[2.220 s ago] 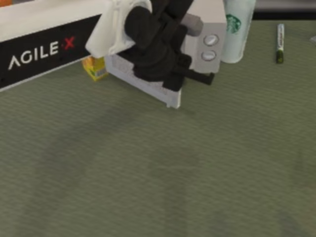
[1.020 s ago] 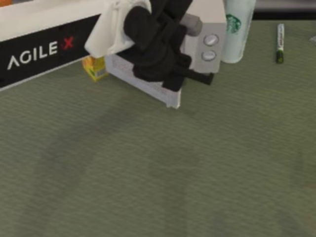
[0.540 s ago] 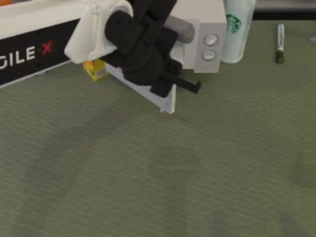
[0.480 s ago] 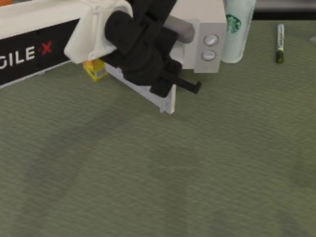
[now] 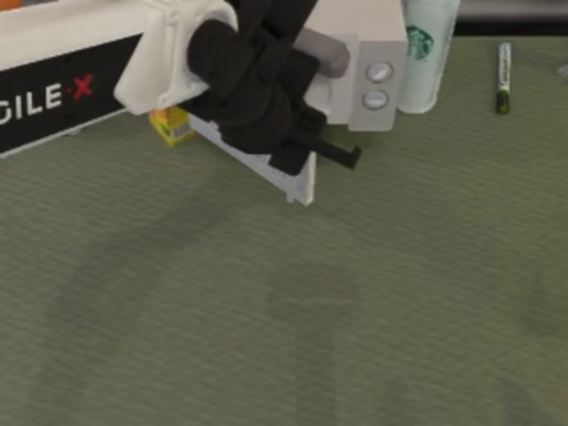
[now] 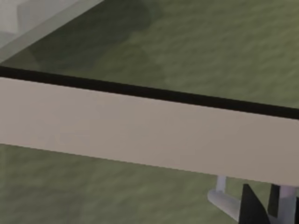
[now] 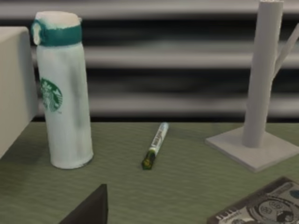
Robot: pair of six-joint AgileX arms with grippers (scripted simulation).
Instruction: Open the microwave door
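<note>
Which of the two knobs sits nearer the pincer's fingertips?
The lower knob, nearer the table's front edge; the upper knob sits behind it, farther from the left pincer.

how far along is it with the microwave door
Mostly done: the microwave door already stands swung well out from the microwave, hinged at its left. In hand: the left claw sits at the door's free edge. Left: perhaps a wider swing, then letting go. The right arm is out of the top view.

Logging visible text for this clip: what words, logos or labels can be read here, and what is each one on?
"ILE X" (X in red), cut off by the frame edge: on the left arm.
Green round logo, its lettering too blurred to read: on the white tumbler.
Print on the pen: too small to read.
Label on the yellow carton: unreadable.
Print on the flat card: blurred, unreadable.
</note>
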